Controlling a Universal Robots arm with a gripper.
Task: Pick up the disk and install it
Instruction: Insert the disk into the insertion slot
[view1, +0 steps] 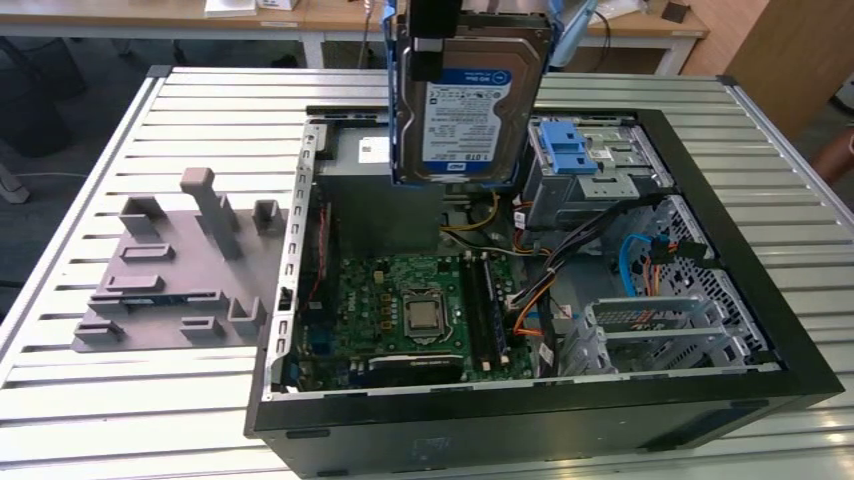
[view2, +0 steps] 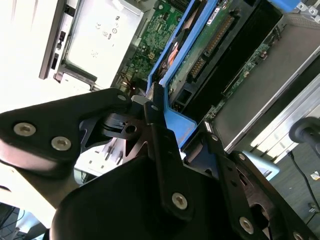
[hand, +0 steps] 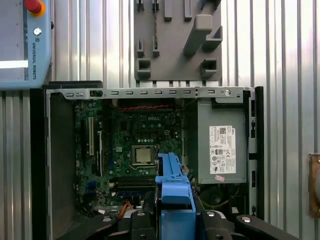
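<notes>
In the exterior view, the nearest thing is the black front wall of the open case, which lies on its side on a ribbed metal table. Just behind this wall, inside the case, the green board lies flat, with the square processor socket near its middle. On the exterior view's right of the board there are loose coloured cables and a metal bay.

On the exterior view's left, outside the case, a grey fixture with upright posts and small pockets rests on the table.

Farther back in the case the grey power supply sits on the left side, and the metal cage with a blue latch sits on the right side.

Above the case hangs the disk. It is upright, with its blue-and-white label turned to the camera, and its lower edge is high over the green board, to the side of the power supply. I cannot tell if it touches anything below.

The gripper comes from above and pinches the disk by its blue bracket; in the second wrist view the black fingers are pressed on both sides of the blue plastic.

Beyond the table stands a wooden desk.
</notes>
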